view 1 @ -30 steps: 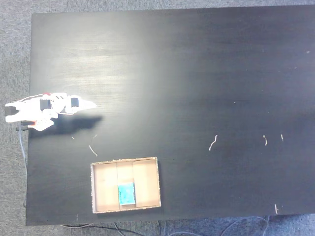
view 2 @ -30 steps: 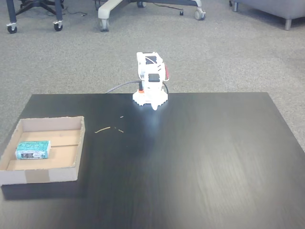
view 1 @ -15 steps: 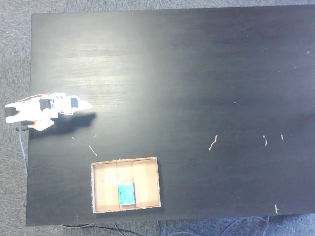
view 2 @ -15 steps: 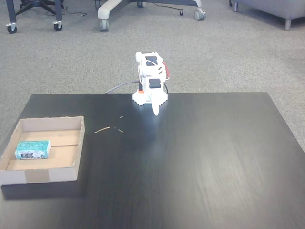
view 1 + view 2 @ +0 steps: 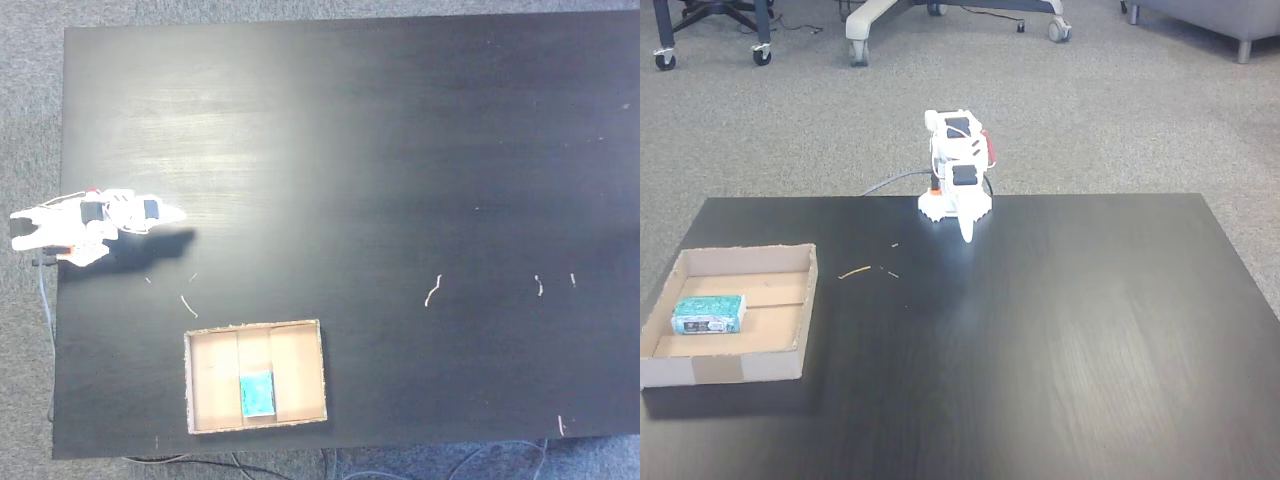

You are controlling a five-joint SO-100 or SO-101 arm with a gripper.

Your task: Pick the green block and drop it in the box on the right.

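The green block (image 5: 257,393) lies flat inside the box (image 5: 200,380), long axis along the box's short side, well apart from the claw (image 5: 178,215), which sits folded at the surface's (image 5: 420,160) edge, fingers seemingly together, empty.

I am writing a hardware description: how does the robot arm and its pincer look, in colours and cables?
The arm is white plastic with black motor blocks and a red accent near the top. A grey cable leaves its base. The pincer ends in a pointed white tip.
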